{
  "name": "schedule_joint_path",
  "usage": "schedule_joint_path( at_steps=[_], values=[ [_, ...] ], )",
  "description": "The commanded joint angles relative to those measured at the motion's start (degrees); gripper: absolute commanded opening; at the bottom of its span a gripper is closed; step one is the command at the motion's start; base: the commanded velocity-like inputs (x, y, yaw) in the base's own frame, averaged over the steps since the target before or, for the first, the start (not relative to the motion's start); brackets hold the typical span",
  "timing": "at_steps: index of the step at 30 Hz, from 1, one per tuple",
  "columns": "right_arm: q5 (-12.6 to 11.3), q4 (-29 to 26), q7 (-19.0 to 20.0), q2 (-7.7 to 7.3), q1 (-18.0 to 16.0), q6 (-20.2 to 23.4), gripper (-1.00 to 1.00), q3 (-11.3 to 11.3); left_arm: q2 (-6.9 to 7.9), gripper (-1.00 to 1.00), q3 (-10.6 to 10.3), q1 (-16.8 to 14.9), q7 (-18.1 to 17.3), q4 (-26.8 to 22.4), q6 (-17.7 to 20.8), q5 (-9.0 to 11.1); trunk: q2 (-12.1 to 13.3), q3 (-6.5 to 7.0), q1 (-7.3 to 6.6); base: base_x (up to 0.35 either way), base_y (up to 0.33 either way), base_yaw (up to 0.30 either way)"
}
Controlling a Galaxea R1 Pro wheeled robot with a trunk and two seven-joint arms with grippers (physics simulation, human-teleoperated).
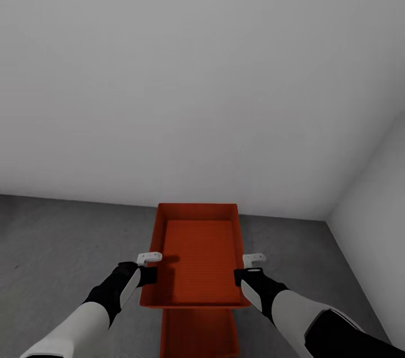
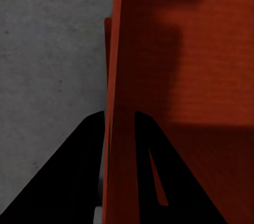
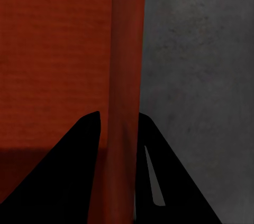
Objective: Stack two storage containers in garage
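Your left end effector (image 1: 151, 265) and right end effector (image 1: 252, 265) each pinch a side wall of the upper storage container (image 1: 198, 251), held above the lower storage container (image 1: 199, 332) on the concrete floor (image 1: 62, 251).

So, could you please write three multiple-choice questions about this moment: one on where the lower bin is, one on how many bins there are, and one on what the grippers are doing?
1. Where is the lower container?
A. On the grey concrete floor, under the held container
B. On a table
C. Leaning against the wall

2. How many orange-red containers are visible?
A. One
B. Two
C. Three

3. What is the state of the two grippers?
A. Both open, away from the bin
B. Only the left one grips
C. Each is closed on a side wall of the upper container

Answers:
1 A, the head view shows its orange edge below the held one, on the floor.
2 B, one is held and one is beneath it.
3 C, the left gripper and the right gripper each have a finger on either side of a wall.
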Motion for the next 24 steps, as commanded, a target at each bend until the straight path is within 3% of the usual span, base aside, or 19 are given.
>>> schedule_joint_path(
  at_steps=[1,24],
  values=[
    [-0.6,0.2,-0.6,-0.06,0.0,0.4,-1.00,0.6,0.03,-1.00,-0.3,0.0,1.2,-0.2,-1.6,-2.1,-0.1,-0.21,0.03,0.000,0.000,0.000],
    [-0.6,0.2,-0.6,-0.10,0.0,0.4,-1.00,0.7,0.03,-1.00,-0.3,0.0,1.2,-0.2,-1.6,-2.1,-0.1,-2.35,0.03,0.000,0.000,0.000]
  ],
)
